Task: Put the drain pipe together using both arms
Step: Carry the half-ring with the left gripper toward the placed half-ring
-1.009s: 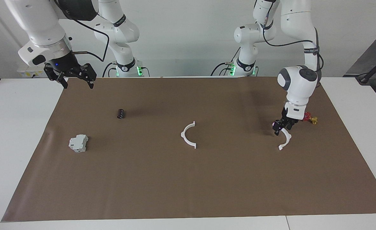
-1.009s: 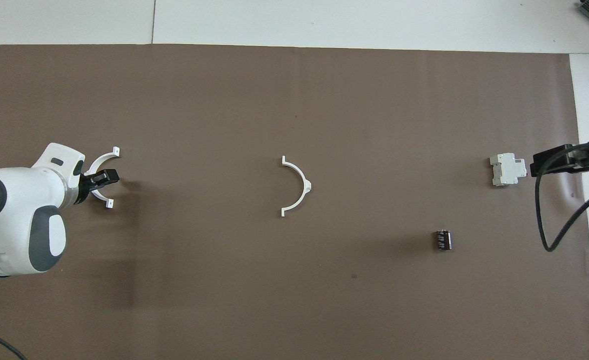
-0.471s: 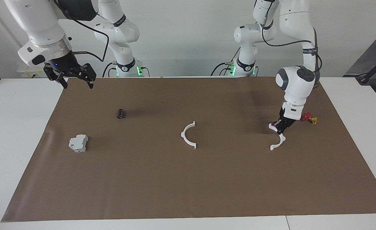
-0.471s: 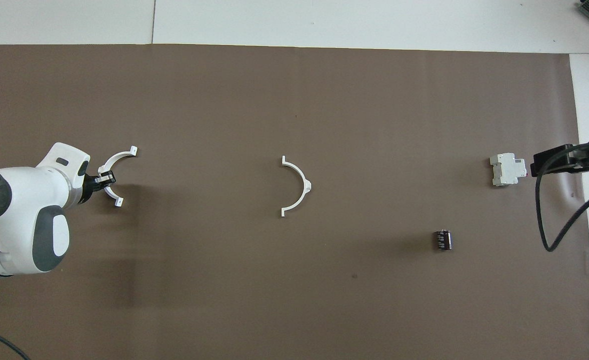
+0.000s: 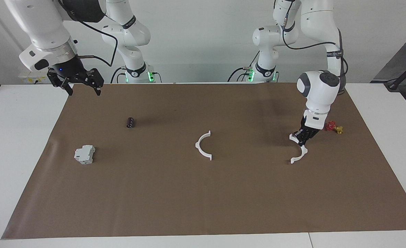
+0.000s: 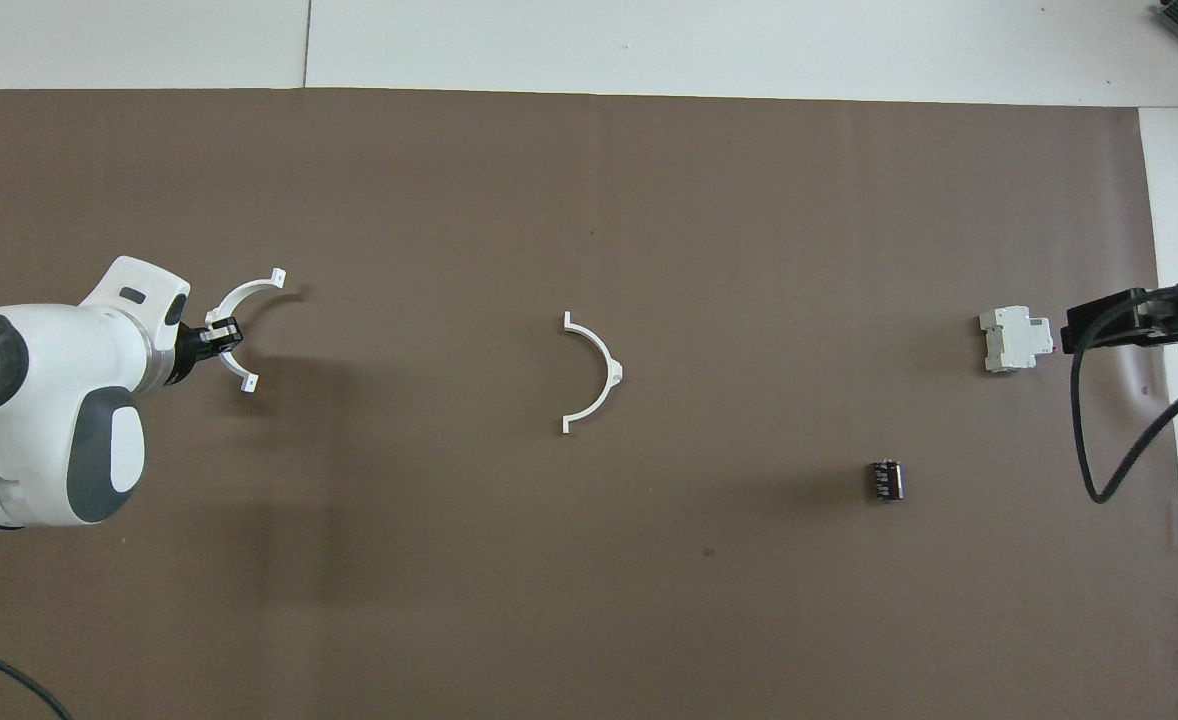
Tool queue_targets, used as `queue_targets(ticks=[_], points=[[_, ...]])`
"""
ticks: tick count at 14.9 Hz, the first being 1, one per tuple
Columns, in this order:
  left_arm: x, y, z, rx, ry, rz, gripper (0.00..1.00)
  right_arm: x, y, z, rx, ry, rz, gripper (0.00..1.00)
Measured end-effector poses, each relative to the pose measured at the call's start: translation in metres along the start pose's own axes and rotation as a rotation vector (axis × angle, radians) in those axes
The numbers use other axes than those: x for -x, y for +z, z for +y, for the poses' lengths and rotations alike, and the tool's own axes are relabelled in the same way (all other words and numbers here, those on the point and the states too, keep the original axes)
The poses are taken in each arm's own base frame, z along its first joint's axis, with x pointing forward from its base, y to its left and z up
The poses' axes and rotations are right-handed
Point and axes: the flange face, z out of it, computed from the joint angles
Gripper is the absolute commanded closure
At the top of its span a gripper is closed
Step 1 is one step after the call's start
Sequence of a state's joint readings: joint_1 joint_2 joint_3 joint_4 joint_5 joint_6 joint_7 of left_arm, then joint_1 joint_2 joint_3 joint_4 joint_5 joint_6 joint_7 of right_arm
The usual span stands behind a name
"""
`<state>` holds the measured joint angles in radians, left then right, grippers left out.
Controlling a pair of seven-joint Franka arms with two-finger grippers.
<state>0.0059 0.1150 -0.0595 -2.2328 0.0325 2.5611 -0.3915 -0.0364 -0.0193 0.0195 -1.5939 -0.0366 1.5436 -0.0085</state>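
Half-ring clamped mid-curve in left jaws, above brown mat.

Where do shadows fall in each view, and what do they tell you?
Overhead view: the held white arc casts a shadow apart from itself on the brown mat, so it is lifted. Facing view: the black cylinder throws a soft shadow.

No readable text, labels, brands or numbers anywhere. Small dark band markings on the white robot arms are too small to read.
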Motion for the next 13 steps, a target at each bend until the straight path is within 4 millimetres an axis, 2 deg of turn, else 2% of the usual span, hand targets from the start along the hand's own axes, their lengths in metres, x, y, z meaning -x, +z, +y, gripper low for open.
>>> queue_targets(ticks=[2, 4, 6, 11, 13], points=[[0.013, -0.015, 0.056, 0.0, -0.055, -0.017, 1.0, 0.0, 0.0, 0.0, 0.0, 0.0, 0.0, 0.0], [0.046, -0.02, 0.116, -0.015, -0.131, -0.017, 1.0, 0.0, 0.0, 0.0, 0.0, 0.0, 0.0, 0.0], [0.081, -0.023, 0.161, -0.013, -0.185, -0.02, 1.0, 0.0, 0.0, 0.0, 0.0, 0.0, 0.0, 0.0], [0.156, -0.032, 0.234, -0.006, -0.204, -0.048, 1.0, 0.0, 0.0, 0.0, 0.0, 0.0, 0.0, 0.0], [0.172, -0.039, 0.257, 0.012, -0.216, -0.046, 1.0, 0.0, 0.0, 0.0, 0.0, 0.0, 0.0, 0.0]])
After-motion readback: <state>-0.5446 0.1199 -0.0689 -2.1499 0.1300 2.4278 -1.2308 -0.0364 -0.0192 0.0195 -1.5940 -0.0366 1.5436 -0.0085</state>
